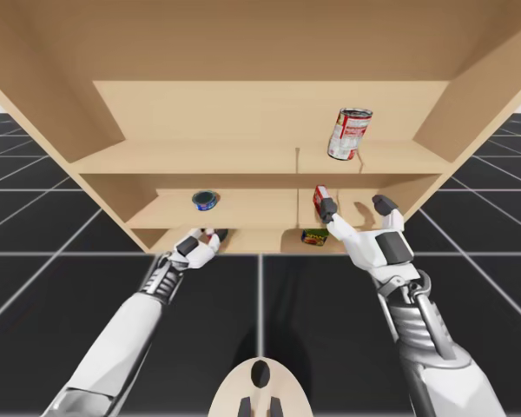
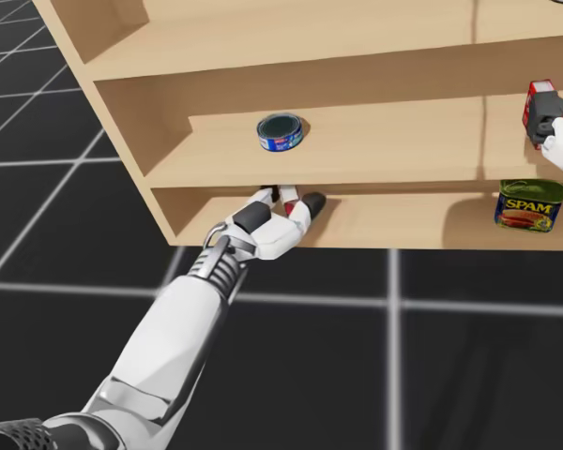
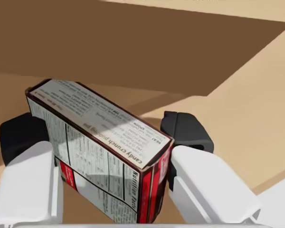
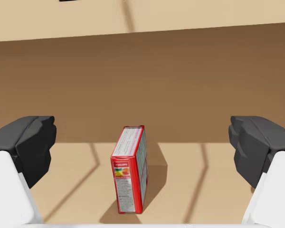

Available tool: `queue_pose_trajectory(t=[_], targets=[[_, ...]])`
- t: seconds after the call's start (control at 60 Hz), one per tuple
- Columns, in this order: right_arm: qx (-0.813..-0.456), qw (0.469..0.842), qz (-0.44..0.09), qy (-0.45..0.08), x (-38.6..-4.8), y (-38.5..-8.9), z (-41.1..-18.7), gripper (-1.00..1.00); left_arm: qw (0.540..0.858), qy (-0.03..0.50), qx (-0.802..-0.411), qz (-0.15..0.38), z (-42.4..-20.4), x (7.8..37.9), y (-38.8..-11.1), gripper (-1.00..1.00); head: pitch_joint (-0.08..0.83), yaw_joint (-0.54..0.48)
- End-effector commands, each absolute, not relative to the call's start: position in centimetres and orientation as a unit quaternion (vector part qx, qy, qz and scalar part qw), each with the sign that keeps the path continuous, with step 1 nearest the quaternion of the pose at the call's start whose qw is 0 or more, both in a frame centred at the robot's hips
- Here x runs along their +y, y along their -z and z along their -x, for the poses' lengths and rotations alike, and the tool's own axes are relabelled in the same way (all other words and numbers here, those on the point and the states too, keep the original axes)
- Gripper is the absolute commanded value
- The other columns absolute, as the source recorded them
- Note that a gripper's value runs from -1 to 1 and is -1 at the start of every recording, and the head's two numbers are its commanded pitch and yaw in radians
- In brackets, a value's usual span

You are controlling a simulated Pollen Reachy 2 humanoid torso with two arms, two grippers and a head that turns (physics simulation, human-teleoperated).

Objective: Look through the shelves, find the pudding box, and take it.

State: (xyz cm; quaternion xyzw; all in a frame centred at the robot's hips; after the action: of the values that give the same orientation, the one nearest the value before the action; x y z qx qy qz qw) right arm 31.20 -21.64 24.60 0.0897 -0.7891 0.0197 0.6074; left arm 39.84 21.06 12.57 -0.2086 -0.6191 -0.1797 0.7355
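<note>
Left arm (image 2: 169,347) stretched low into the bottom shelf (image 2: 403,225), left pincer (image 3: 104,133) clamped on a dark red box (image 3: 92,142) covered in fine print, right pincer (image 4: 142,142) gaping open.

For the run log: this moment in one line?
left gripper: shut on pudding box, bottom shelf | right gripper: open, facing red box

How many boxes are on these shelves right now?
2. A dark red box is gripped in my left gripper on the bottom shelf, left side. A bright red box stands on the middle shelf, right side, ahead of my open right gripper. More may be hidden.
</note>
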Motion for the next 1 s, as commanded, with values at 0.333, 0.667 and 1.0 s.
queue_pose_trajectory(t=[0.333,0.667,1.0], targets=[[-0.789,0.607,-0.093,-0.015,-21.3,-24.5,-31.2,-1.00,0.713,0.153,-0.655,0.197,-38.7,22.4,-14.0,1.00,0.635,0.26],[-0.790,0.606,-0.089,-0.016,-21.1,-24.5,-31.2,-1.00,0.687,0.155,-0.683,0.194,-36.4,22.9,-15.7,1.00,0.632,0.26],[-0.791,0.605,-0.089,-0.017,-21.1,-24.5,-31.2,-1.00,0.698,0.185,-0.665,0.192,-30.6,23.5,-15.1,1.00,0.628,0.26]])
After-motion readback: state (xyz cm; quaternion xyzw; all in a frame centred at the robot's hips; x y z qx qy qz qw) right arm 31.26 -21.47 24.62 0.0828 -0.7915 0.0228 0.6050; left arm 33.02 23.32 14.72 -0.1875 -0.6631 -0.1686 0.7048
